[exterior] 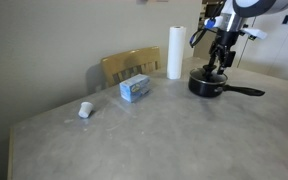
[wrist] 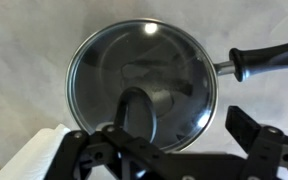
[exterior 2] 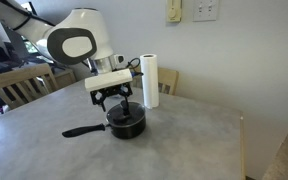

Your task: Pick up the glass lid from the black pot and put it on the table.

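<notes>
Black and low, the black pot [exterior: 208,84] stands on the grey mottled table [exterior: 154,135] towards its far edge. In an exterior view its long handle [exterior: 246,91] lies flat and points away from the white paper-towel roll [exterior: 174,52], which stands upright just behind the pot. We see the glass lid [wrist: 142,80] seated on the pot, its metal rim following the pot's mouth all the way round and its black knob [wrist: 136,108] at the centre. Ceiling light glints on the glass. The gripper [wrist: 156,138] hangs directly over the lid with its fingers [wrist: 246,128] spread wide, the left one overlapping the knob in the wrist view and the right one well off to the side, pinching nothing. In both exterior views the gripper [exterior 2: 116,102] points straight down just above the pot [exterior 2: 125,123], though we cannot tell whether any part of it touches the glass. Elsewhere on the table we find a blue box [exterior: 135,89] near a wooden chair [exterior: 130,65] pushed up to the far edge, and a small white cup [exterior: 85,110] well apart from the pot. Behind the scene, two wall plates [exterior 2: 205,10] sit high on the wall above the roll [exterior 2: 150,80].
</notes>
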Action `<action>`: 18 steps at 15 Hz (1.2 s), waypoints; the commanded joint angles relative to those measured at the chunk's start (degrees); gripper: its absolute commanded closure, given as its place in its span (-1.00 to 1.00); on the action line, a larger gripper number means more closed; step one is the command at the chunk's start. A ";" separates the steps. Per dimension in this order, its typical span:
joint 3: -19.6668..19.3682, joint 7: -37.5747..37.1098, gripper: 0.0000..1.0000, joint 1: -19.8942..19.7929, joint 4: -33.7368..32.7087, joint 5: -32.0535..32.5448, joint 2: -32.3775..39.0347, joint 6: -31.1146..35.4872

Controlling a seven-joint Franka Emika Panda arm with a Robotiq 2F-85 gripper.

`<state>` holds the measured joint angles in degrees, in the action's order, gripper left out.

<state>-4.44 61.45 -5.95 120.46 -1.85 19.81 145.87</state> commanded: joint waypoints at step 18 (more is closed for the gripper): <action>2.66 -3.44 0.33 -3.88 -8.64 2.89 8.51 0.74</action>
<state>-3.40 58.86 -8.34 111.98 -0.31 27.13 146.07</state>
